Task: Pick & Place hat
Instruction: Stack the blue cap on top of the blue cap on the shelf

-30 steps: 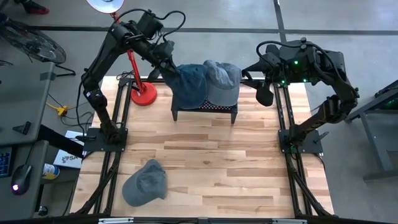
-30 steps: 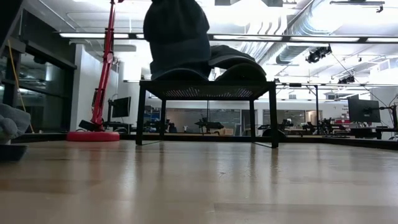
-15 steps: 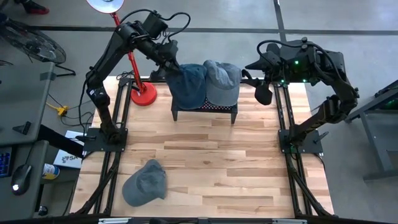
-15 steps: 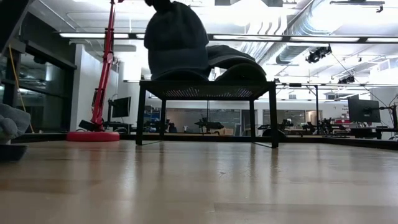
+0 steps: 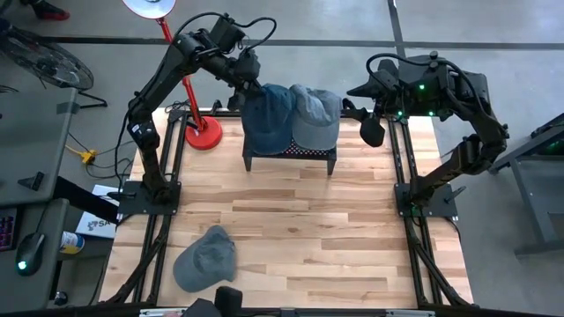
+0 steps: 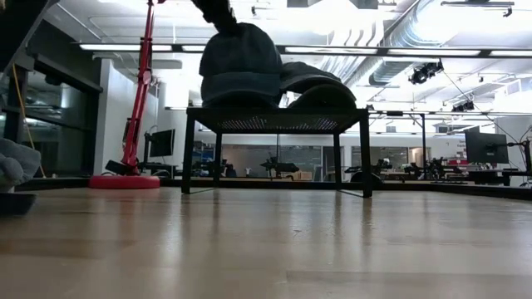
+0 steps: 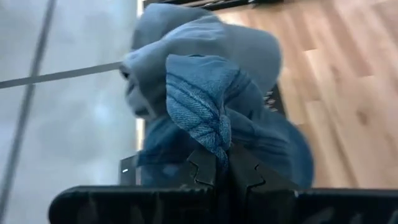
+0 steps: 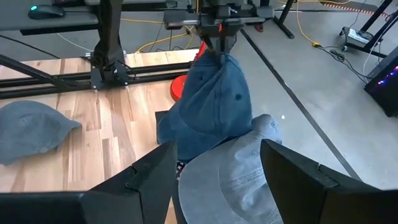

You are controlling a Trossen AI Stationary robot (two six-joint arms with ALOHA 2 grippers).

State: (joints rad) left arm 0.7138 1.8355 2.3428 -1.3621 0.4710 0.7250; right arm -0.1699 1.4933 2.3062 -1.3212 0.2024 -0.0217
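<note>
The left claw (image 5: 249, 77) is clamped on a pinched fold of the blue denim hat (image 5: 267, 119), gripping it at the hat's far edge, the side toward the back of the desk (image 5: 308, 229); the left wrist view shows the dark fingers (image 7: 205, 168) closed tight on the bunched cloth. The hat's lower part rests on the small black stand (image 5: 291, 155), while its gripped end is lifted a little (the low view shows it rising above the stand's top). Just beside it on the same stand, and touching it, lies a grey hat (image 5: 315, 119), which takes up the stand's right half and overhangs its far edge. Left of the stand is the round red lamp base (image 5: 204, 134), near the stand's left legs. A second grey hat (image 5: 205, 258) lies flat on the desk well apart from the stand, close to the near left corner. The broad middle and right of the wooden desk lie open. The right claw (image 5: 372, 129) hangs with its fingers apart near the desk's far right edge, just off the stand's right end.
</note>
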